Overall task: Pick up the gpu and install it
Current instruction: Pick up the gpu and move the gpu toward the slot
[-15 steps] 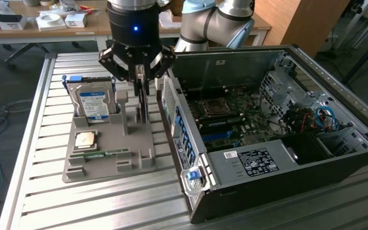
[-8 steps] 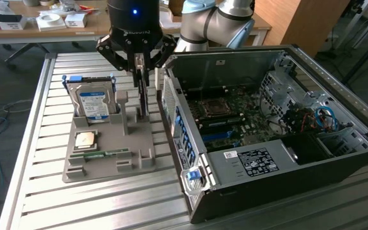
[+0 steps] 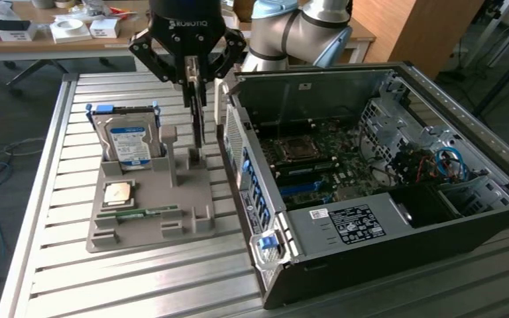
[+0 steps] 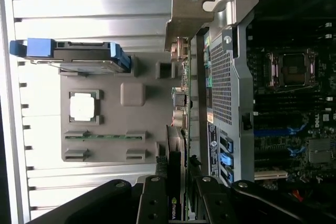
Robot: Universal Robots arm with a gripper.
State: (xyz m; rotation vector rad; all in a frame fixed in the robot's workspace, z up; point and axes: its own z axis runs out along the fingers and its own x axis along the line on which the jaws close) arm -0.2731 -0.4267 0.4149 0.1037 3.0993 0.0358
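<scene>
The gripper [image 3: 191, 89] is clenched on the top edge of the graphics card [image 3: 198, 126]. The card hangs upright and edge-on over the grey stand [image 3: 148, 199], with the hard drive [image 3: 129, 142] at its nine o'clock and the open computer case [image 3: 370, 165] at its three o'clock. I'd say the lift should stay dead vertical, so the card's metal bracket [image 4: 186, 19] misses the stand's posts and the case wall close beside it.
</scene>
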